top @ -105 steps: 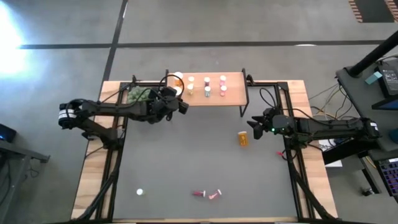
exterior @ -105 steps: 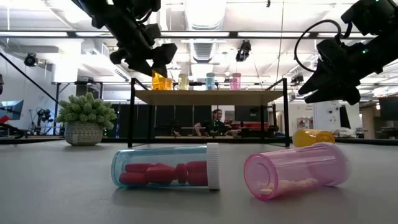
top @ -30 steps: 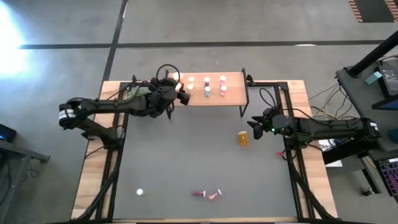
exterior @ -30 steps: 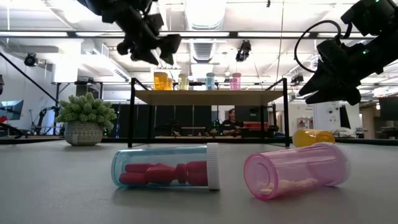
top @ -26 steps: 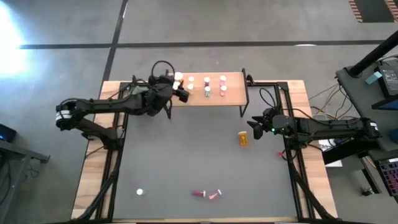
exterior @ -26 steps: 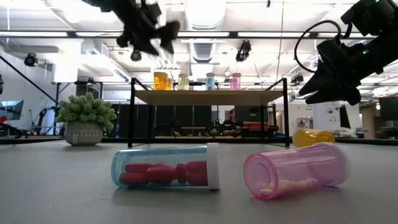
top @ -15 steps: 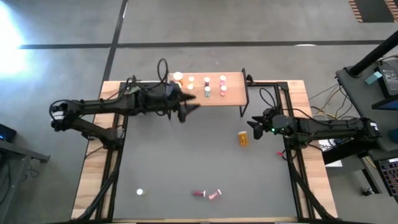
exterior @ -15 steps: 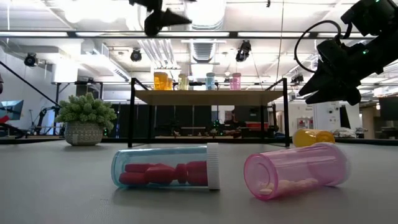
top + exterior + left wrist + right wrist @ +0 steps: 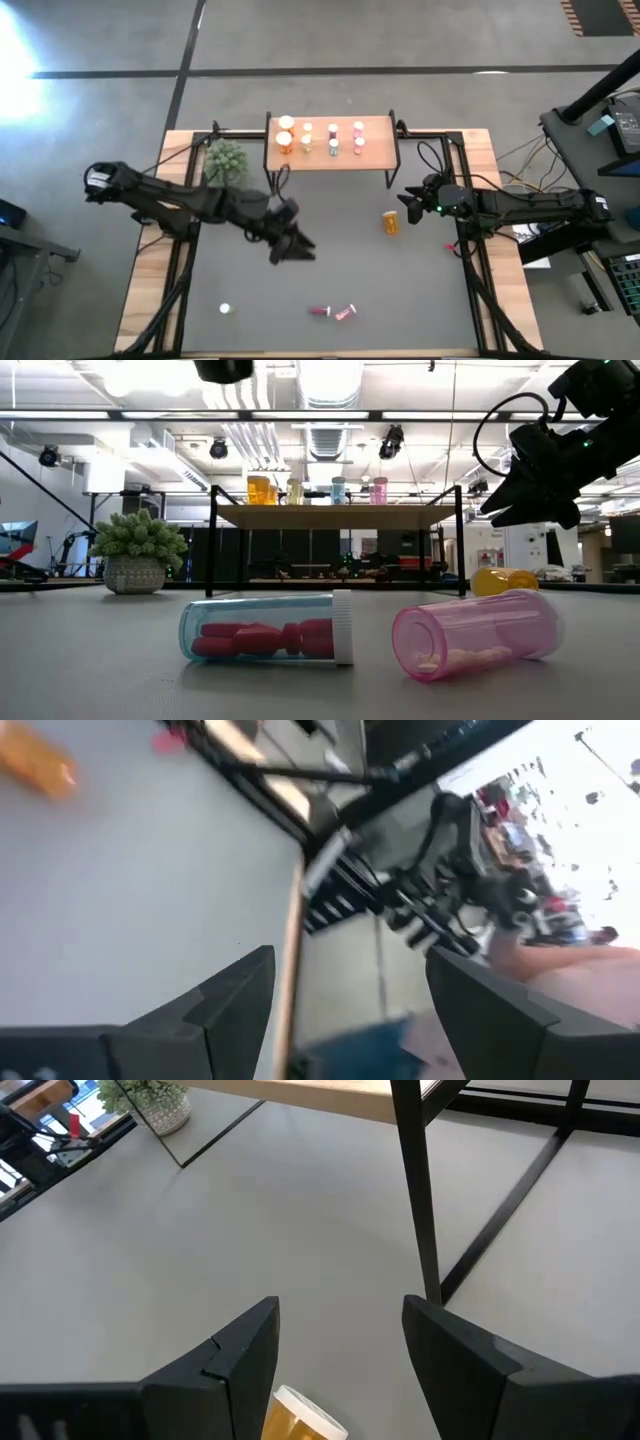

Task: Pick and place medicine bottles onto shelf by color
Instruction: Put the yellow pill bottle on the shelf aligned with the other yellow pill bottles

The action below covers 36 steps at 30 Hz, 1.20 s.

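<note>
Left gripper [image 9: 297, 248], jaws parted and empty, had swung from the light-wood shelf [image 9: 378, 131] to centre frame; right gripper [image 9: 407, 203] waited, released, beside the fallen orange bottle [image 9: 390, 222]

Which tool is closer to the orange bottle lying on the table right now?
The right. The right tool sits just beside the orange bottle, on its shelf side. The left tool is out over the middle of the table, well away from that bottle.
</note>
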Available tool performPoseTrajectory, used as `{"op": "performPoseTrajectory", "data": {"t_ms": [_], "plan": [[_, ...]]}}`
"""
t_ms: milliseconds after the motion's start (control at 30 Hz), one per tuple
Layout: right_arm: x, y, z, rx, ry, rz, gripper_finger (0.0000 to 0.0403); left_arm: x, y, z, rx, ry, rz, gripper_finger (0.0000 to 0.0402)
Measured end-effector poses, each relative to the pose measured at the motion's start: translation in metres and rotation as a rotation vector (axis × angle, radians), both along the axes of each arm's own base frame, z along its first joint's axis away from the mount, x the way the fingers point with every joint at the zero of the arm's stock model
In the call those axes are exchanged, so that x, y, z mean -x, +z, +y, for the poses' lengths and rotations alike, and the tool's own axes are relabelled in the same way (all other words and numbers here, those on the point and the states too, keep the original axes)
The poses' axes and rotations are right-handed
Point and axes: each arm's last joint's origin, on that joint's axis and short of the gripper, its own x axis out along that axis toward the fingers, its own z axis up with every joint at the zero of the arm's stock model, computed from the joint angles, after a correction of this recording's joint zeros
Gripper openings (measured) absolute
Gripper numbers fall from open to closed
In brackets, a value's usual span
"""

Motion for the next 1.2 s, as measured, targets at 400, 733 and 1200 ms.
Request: {"op": "performPoseTrajectory", "data": {"t_ms": [400,733,1200], "plan": [[0.0,0.0,0.0,0.0,0.0,0.0,0.0203,0.026,-0.042,-0.046,0.298,0.072,0.632,0.0244],[0.0,0.0,0.0,0.0,0.0,0.0,0.0203,0.058,-0.06,-0.055,0.265,0.106,1.002,0.0244],[0.0,0.0,0.0,0.0,0.0,0.0,0.0203,0.106,-0.078,-0.087,0.141,0.184,1.324,0.0244]]}}
